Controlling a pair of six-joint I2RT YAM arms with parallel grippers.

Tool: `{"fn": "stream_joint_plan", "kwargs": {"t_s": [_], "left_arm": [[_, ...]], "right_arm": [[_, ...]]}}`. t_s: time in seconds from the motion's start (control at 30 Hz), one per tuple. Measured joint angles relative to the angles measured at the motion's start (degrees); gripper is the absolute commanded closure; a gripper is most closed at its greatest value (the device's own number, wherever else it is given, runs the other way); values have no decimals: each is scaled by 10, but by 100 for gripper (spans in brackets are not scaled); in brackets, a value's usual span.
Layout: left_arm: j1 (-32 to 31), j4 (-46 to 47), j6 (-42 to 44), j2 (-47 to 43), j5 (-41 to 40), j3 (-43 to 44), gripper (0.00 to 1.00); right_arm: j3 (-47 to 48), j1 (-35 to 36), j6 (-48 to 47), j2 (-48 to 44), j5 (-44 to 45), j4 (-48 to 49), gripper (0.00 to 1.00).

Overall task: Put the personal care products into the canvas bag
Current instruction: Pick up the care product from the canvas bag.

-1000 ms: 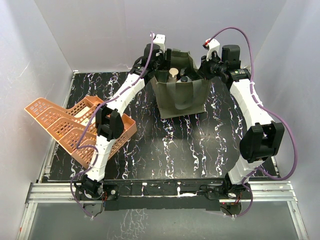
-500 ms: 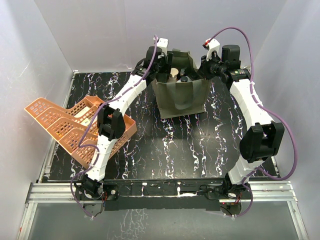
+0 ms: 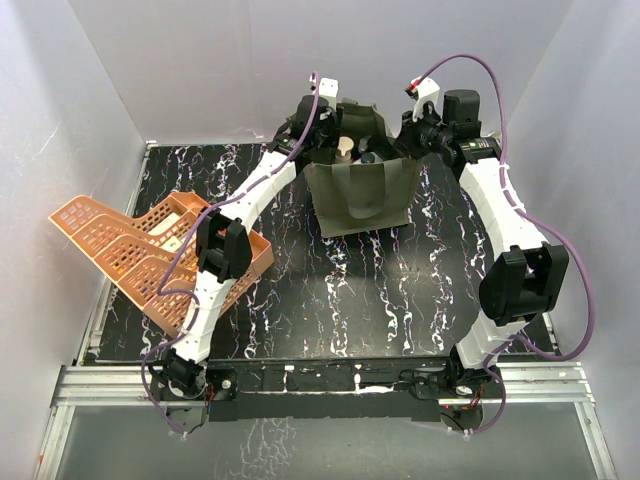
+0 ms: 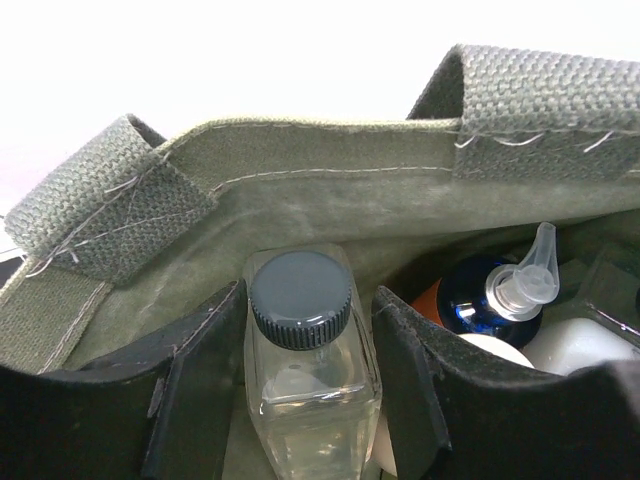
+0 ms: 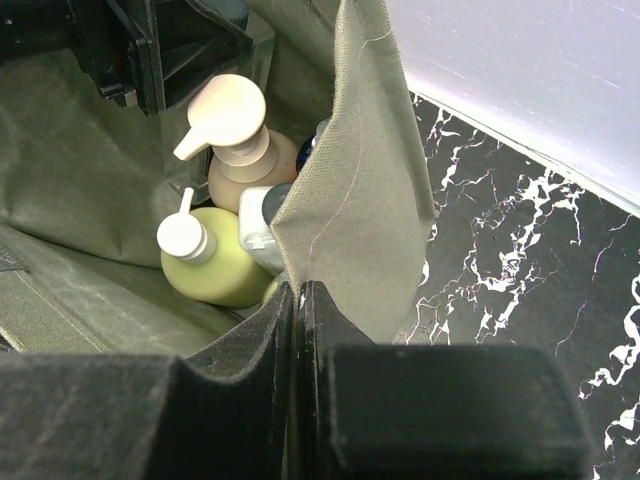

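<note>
— Step?
— Pick-up of one bottle, I judge, late in the job. Nearest me, orange lattice baskets at 9 o'clock, hard plastic, tipped on the black marbled table. Far end, 12 o'clock: canvas bag, olive, coarse weave, boxy, limp rim.
— Grippers?
— Right gripper is pressed together, pinching the bag's wall at its 2 o'clock corner. Left gripper is inside at 10 o'clock, jaws flanking the square clear bottle with its ribbed dark cap. Clamped or loose, I can't tell.
— What else is in?
— Tan pump bottle and yellow-green pump bottle, both rounded. Glossy blue bottle with a clear pump top, white bottle beside it.
— Next?
— If the clear one's clamped, lift straight up, clear of the webbing strap handles. Right pinch stays so the soft wall doesn't fold.
</note>
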Motion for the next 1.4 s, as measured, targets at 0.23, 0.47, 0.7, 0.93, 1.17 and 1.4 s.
{"fn": "stream_joint_plan", "kwargs": {"t_s": [0.23, 0.47, 0.7, 0.93, 1.17, 1.4], "left_arm": [[0, -12, -9, -3, -6, -3, 47], [3, -35, -38, -12, -5, -21, 49], [5, -40, -60, -18, -3, -33, 47], [12, -44, -72, -18, 15, -30, 71], [21, -36, -72, -18, 42, -29, 100], [21, -6, -38, -18, 60, -31, 100]], "right_arm": [[0, 2, 1, 0, 0, 0, 92], [0, 2, 2, 0, 0, 0, 92], [0, 3, 4, 0, 0, 0, 92], [0, 3, 4, 0, 0, 0, 92], [0, 3, 4, 0, 0, 2, 92], [0, 3, 4, 0, 0, 2, 92]]}}
